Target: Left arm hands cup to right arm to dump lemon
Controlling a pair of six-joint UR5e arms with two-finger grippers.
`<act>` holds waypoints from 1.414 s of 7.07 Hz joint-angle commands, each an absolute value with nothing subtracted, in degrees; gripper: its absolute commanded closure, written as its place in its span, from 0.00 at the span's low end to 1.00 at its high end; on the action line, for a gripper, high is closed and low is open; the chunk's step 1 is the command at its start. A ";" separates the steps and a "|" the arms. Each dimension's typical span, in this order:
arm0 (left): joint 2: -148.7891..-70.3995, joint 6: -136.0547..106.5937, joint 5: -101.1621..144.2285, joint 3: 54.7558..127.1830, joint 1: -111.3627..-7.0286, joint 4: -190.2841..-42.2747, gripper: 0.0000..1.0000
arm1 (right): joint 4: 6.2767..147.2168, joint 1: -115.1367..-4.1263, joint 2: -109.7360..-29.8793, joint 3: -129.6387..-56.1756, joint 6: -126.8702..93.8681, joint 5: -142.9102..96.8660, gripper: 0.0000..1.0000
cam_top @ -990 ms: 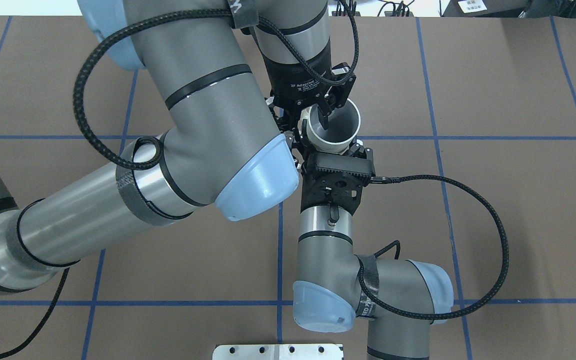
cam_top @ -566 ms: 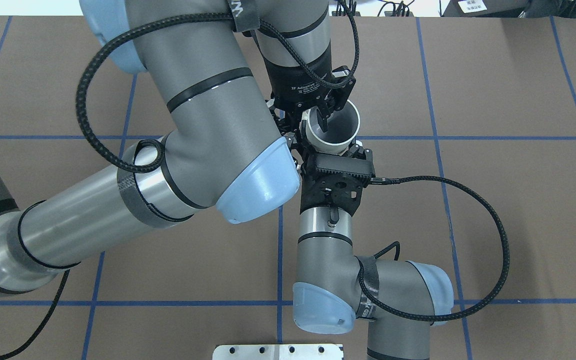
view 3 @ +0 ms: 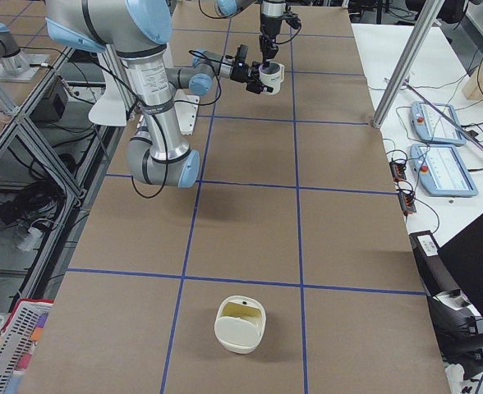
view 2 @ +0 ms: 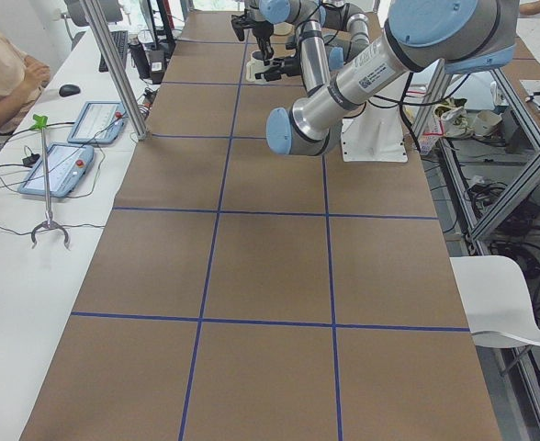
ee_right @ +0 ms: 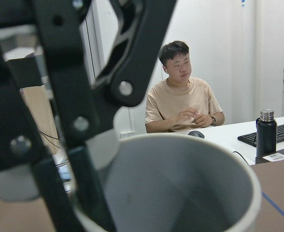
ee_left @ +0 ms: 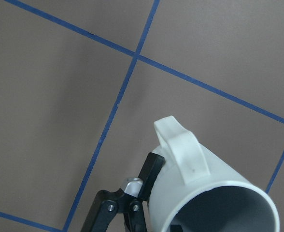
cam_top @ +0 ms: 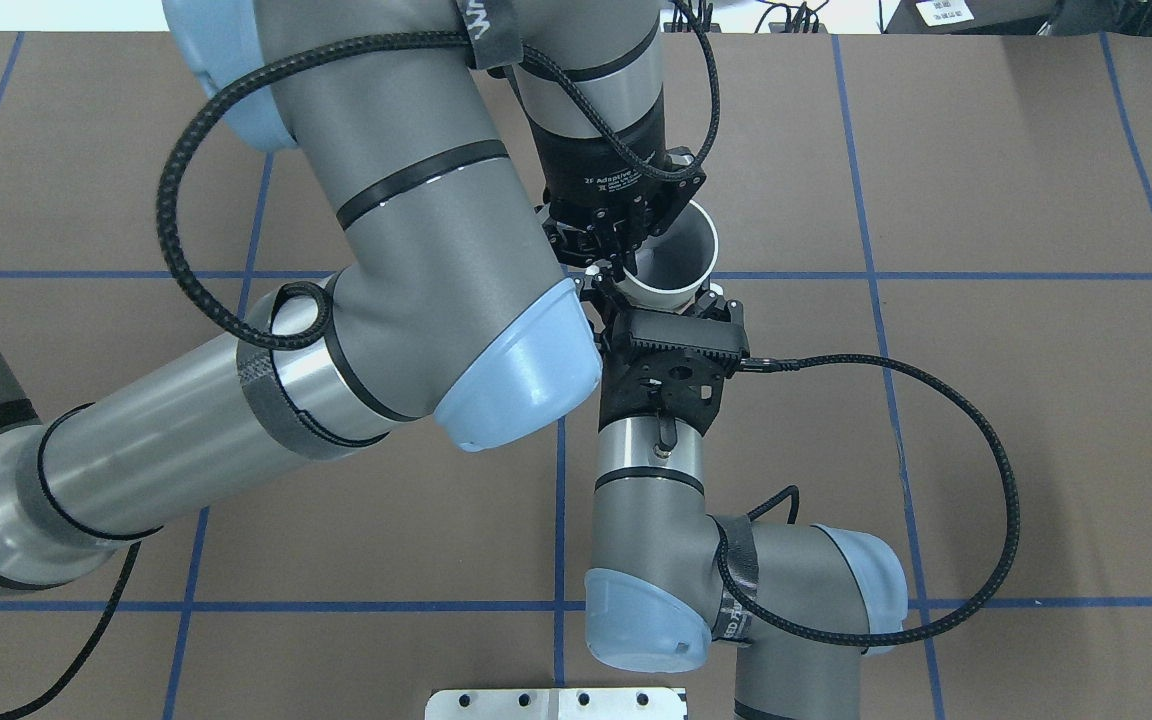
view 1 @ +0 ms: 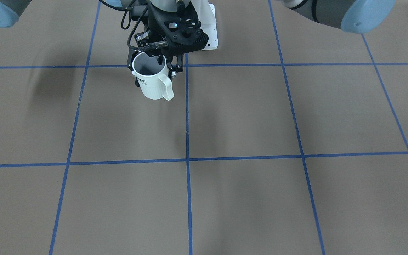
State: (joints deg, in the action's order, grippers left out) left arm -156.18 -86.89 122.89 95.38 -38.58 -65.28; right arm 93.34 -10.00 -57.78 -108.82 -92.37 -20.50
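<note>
The white cup point(cam_top: 684, 262) hangs in the air over the table's middle, mouth up and a little tilted, handle point(view 1: 166, 86) toward the operators' side. My right gripper point(cam_top: 658, 294), below its perforated black housing, reaches in level and is shut on the cup's body. My left gripper point(cam_top: 622, 258) comes down from above and is shut on the rim, one finger inside and one fingertip point(ee_left: 150, 171) on the outer wall. The cup's grey inside point(ee_right: 180, 188) looks bare. The lemon shows in no view.
A cream-white container point(view 3: 240, 325) sits on the brown table point(view 1: 246, 117) toward its right end. The left arm's elbow point(cam_top: 521, 365) hangs over the table beside the right wrist. A person point(ee_right: 180, 96) sits at the white side table with tablets point(view 3: 443, 168).
The left gripper's fingers, spread wide around the cup's rim before, have drawn together onto it. The left arm shifted slightly. The right gripper and the cup stayed where they were.
</note>
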 commanded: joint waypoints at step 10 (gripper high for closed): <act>-148.51 -81.17 122.70 106.64 -43.50 -65.21 1.00 | 93.16 -7.20 -64.33 -108.98 -87.31 -31.59 0.00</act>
